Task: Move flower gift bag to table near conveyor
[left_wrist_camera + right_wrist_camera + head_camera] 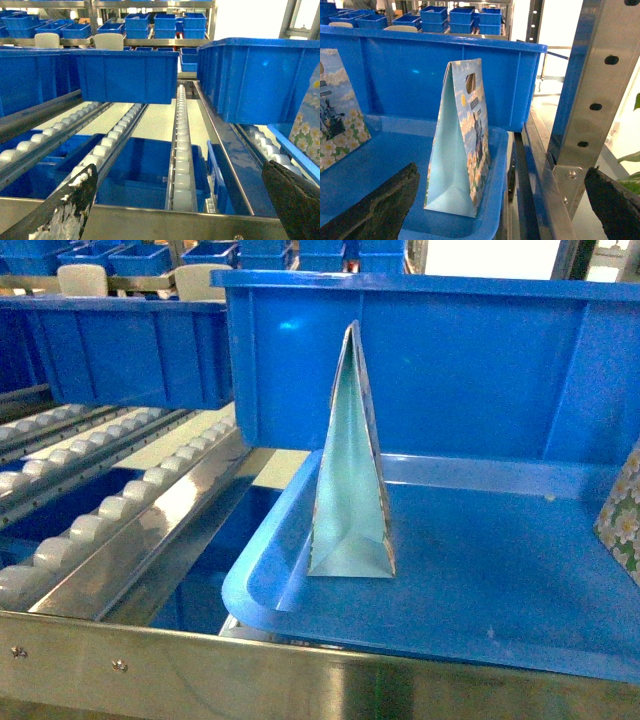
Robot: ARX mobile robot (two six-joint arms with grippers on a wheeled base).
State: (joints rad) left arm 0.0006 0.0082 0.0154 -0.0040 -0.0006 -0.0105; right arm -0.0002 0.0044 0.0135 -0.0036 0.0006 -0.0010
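To the left, the conveyor (110,505) lanes run down to the steel front rail, and the left gripper (180,200) is held spread and empty above them. In the middle, the flower gift bag (350,465) is seen standing upright on a blue tote lid (480,590) near its left lip; it is judged light, thin and easily crushed, best taken near the folded top by the handle hole. On the right, the right gripper (502,200) is held spread just before a bag, and room is narrowed by a blue tote (430,360) behind and a steel post (590,100) beside.
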